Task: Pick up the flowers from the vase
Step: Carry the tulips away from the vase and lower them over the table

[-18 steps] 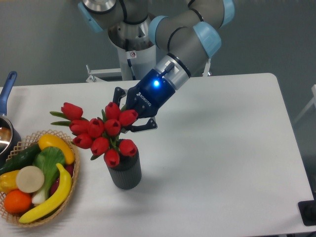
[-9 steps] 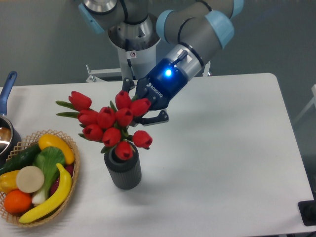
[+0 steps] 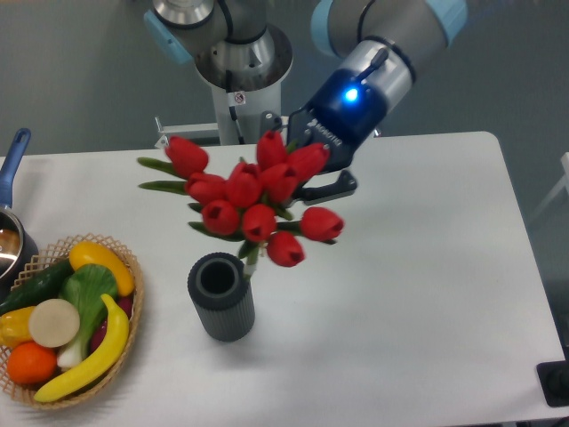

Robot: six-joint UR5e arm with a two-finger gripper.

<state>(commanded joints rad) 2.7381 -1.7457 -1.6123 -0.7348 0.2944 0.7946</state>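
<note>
Gripper [image 3: 313, 174]: pressed together on the flowers [image 3: 253, 205]; fingers mostly hidden behind the buds, one dark finger seen at 3 o'clock of the bunch, blue light lit on the wrist body.
Flowers: carried in the air, bunch tilted, buds fanned toward 9 o'clock, green stems trailing down toward 6 o'clock; stem tips seen just beside the vase rim, contact there cannot be told.
Vase [image 3: 221, 296]: upright on the table [image 3: 427, 267], at 7 o'clock of the bunch; round mouth now seen open and dark, no buds in it.
Change: a second ago the bunch is seated in the vase with buds crowding the mouth; half a second ago it is partly raised, lowest bud over the mouth; now it is lifted up and toward 1 o'clock, mouth uncovered. Vase position is unchanged across the views.
Arm: moved up and toward 1 o'clock together with the bunch.
Meaning for task: extraction is judged nearly done; grasp is judged secure since the bunch rides with the gripper; only final stem clearance is left.
Risk: stem ends may be caught on the rim and the vase tipped if the lift is turned sideways too early.
Basket [image 3: 62, 391]: at 8 o'clock of the vase, well apart, fruit and vegetables in it untouched.
Pot [image 3: 11, 236]: cut off at the left edge, blue handle seen.
</note>
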